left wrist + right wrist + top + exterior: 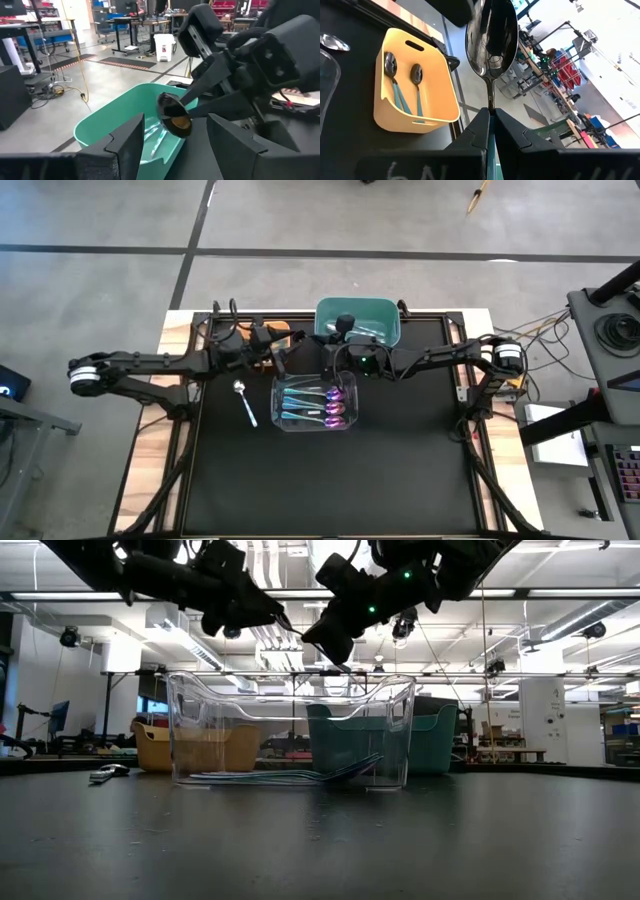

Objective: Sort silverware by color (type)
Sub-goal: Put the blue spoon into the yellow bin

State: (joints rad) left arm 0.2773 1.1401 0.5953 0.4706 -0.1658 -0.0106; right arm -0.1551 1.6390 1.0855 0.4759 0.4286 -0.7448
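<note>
One dark-bowled spoon, glossy and mirror-like with a thin handle, sits clenched in the right gripper above the clear bin beside the teal bin. No writing is legible. Facing it, the left gripper stands released, empty.

No readable text or labels.
</note>
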